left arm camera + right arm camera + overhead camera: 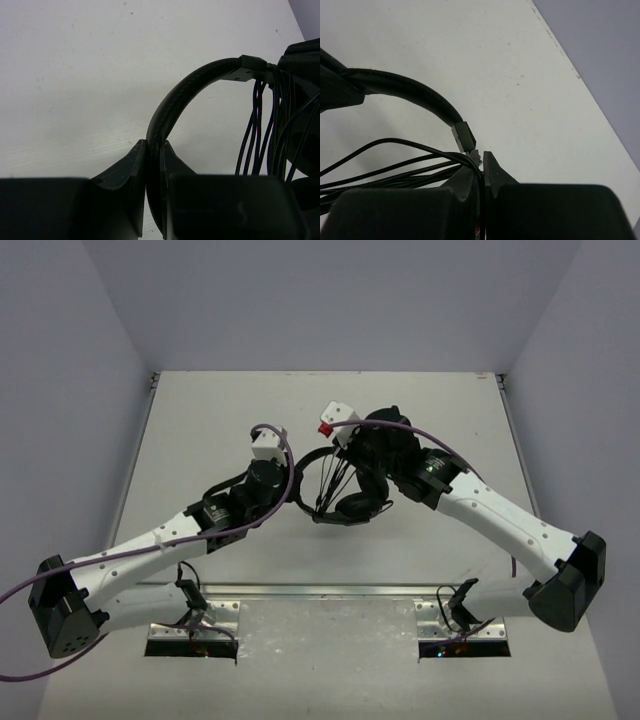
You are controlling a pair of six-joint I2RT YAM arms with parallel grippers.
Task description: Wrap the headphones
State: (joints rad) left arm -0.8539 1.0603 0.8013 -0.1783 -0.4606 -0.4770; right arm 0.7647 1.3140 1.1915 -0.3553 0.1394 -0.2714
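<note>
The headphones (345,490) are over the middle of the table (220,420), held between my two arms. They hang well clear of the surface. On the near side, one ear cup (357,507) shows as a dark oval; the other I can't make out, since the right arm's black wrist covers that area.

My left gripper (153,147) has its fingers pinched on the headband (190,90), which rises out of the gap and arcs right. The overhead view shows only a dark cluster at that gripper (290,487).

Several strands of the cord (257,125) hang beside the headband's end, running off the bottom edge of the left wrist view.

Farther back, my right gripper (481,157) is pressed almost together on the thin cord (395,172), with the loops fanning left out of frame. The pinch point itself is buried between the fingers. From above, that gripper (350,452) is lost in black.
</note>
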